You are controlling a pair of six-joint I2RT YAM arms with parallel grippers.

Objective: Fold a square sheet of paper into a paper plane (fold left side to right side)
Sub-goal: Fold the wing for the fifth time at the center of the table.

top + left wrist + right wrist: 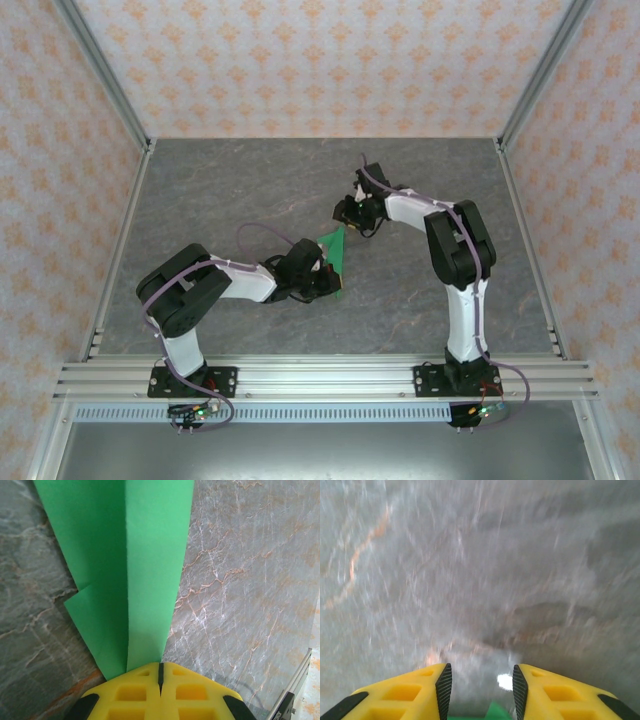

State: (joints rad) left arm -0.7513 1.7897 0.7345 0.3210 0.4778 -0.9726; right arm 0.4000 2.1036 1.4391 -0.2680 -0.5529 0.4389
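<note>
Your left gripper (160,667) is pinching the narrow end of the paper (150,570), its yellow fingers (130,695) pressing together with the green strip coming out right at their tips. Your right gripper (482,672) is holding its jaws spread, bare table showing in the gap. A sliver of green (495,712) is peeking up between them at the bottom of the right wrist view, which is blurred, so you cannot tell whether the fingers are touching it.

From above, the paper (335,255) is sitting about midway between the table's far and near edges and midway between its sides. The left gripper (325,280) is at its near end and the right gripper (348,213) just beyond its far, wider end. Whether it is lying flat or lifting off is not clear.

The table (230,190) is showing a grey, marbled top with pale and rusty veins. Peach patterned walls (300,60) are closing it in, and aluminium rails (330,380) are running along the near edge.

The paper is looking bright green and plain, folded into a long wedge that is widening away from the left fingers. One long flap is overlapping the layer beneath, and a stepped notch is showing on its left edge.
</note>
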